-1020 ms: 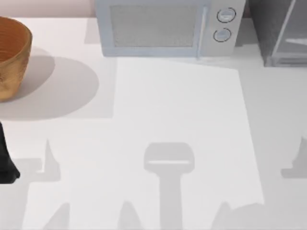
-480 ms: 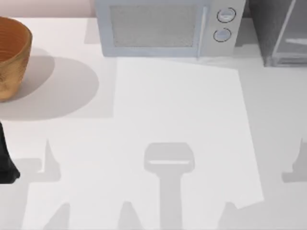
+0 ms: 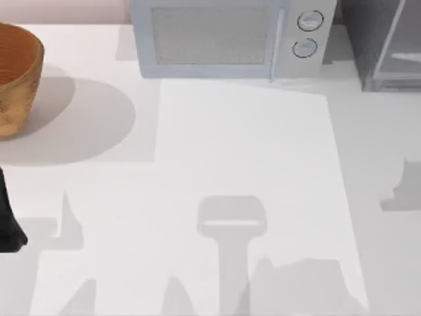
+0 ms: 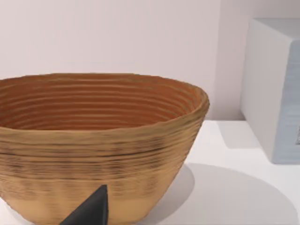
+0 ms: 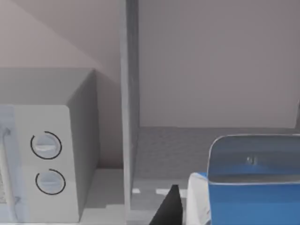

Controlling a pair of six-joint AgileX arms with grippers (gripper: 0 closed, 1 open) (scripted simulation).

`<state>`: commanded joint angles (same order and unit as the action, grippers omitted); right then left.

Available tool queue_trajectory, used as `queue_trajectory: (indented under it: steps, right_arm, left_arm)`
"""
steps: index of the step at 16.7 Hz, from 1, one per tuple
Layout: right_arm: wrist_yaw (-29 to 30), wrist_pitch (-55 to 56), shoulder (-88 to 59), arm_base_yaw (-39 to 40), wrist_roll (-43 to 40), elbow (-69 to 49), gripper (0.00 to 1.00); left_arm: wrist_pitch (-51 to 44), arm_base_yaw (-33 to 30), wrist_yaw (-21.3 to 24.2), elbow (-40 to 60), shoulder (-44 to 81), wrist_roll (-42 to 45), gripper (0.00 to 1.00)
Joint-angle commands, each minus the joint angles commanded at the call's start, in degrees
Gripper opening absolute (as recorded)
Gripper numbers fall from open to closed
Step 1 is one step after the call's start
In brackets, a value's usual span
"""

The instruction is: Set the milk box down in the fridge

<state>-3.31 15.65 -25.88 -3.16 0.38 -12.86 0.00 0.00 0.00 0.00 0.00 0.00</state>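
1. Wicker, ribbed and orange-brown: a bowl (image 3: 14, 79) sits at the upper left of the top view, and the left arm (image 3: 8, 220) idles at that frame's left edge just below it. One dark fingertip (image 4: 91, 211) of the left pincer juts up at the lower middle of the left wrist view, in front of the bowl; whether that pincer is spread or pressed together I cannot tell.

2. Centre of the top view: the white table (image 3: 243, 151) lies bare and flat, crossed by grey shadows. Along the upper edge stands the light grey microwave (image 3: 223, 36), its two round knobs at its right end.

3. Right: the fridge (image 3: 385, 43) fills the upper right corner of the top view, dark grey, standing beside the microwave.

4. The relation that counts: in the right wrist view the milk box (image 5: 248, 183) sits at the lower right, upright, blue top uppermost, with the fridge's open cavity directly behind it and the pale door frame to its left. A dark fingertip (image 5: 168, 208) of the right pincer flanks the carton closely, so I judge the right pincer is pinching it.

5. The right arm is plainly the nearer one; I judge the carton must go forward into the cavity, whose grey floor looks level and roomy.
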Motion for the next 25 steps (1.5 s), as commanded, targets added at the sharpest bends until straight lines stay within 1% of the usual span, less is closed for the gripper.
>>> queue_trajectory:
  steps: [11, 16, 20, 25]
  right_arm:
    - [-6.8, 34.3, -62.5, -8.7, 0.2, -27.9, 0.00]
    - [-9.7, 46.5, -86.1, -11.4, 0.4, -37.8, 0.00]
    - [-11.1, 52.1, -96.8, -12.6, 0.5, -42.3, 0.00]
    - [-11.3, 53.1, -98.7, -12.8, 0.5, -43.1, 0.00]
  left_arm:
    - [0.0, 0.0, 0.0, 0.0, 0.0, 0.0, 1.00]
    - [0.0, 0.0, 0.0, 0.0, 0.0, 0.0, 1.00]
    - [0.0, 0.0, 0.0, 0.0, 0.0, 0.0, 1.00]
    - [0.0, 0.0, 0.0, 0.0, 0.0, 0.0, 1.00]
